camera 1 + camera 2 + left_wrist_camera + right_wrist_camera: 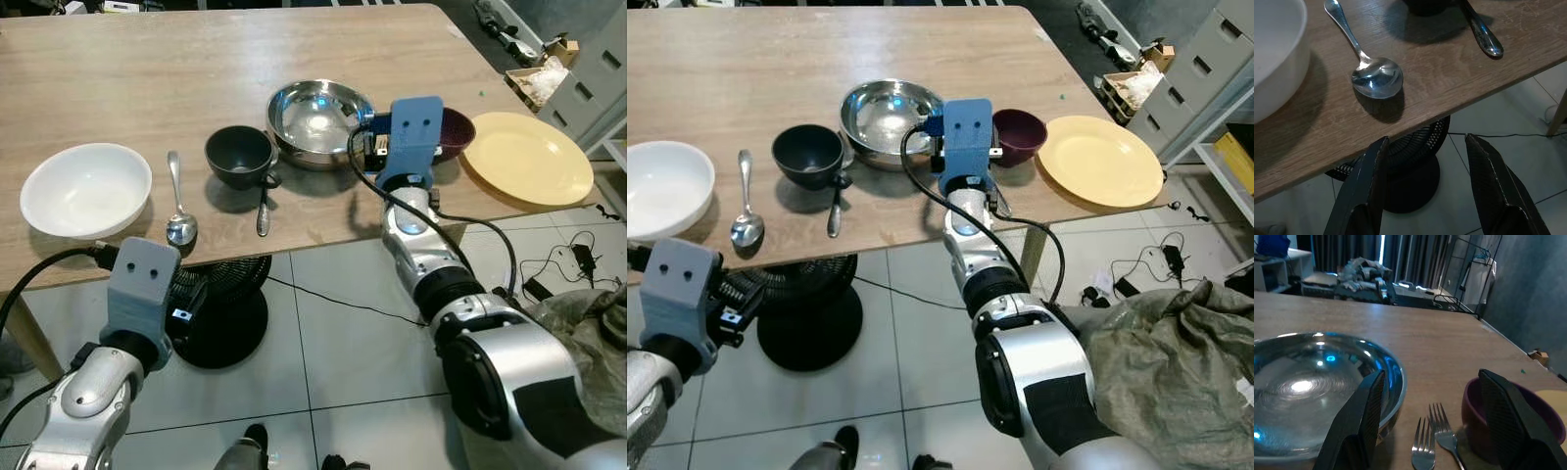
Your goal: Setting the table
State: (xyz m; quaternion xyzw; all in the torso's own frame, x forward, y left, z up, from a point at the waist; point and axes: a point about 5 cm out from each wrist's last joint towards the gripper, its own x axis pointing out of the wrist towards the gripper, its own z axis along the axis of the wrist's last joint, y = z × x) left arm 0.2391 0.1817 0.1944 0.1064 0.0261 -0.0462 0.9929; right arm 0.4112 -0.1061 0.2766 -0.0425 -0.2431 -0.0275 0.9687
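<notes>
On the wooden table (245, 59) lie a white bowl (86, 188), a spoon (178, 211), a black cup (240, 155) with a second utensil (263, 211) beside it, a steel bowl (318, 119), a purple bowl (456, 132) and a yellow plate (527, 157). My right gripper (1431, 378) is open just above the table, between the steel bowl (1312, 387) and the purple bowl (1484, 431), over two forks (1436, 440). My left gripper (1426, 141) is open below the table's front edge, close to the spoon (1374, 78), holding nothing.
A black fan (220, 313) stands on the tiled floor under the table's front edge. Cables (549, 264) trail across the floor at the right. Grey drawers (1205, 69) and a box (537, 78) stand beyond the table's right end. Crumpled fabric (1176, 362) lies at lower right.
</notes>
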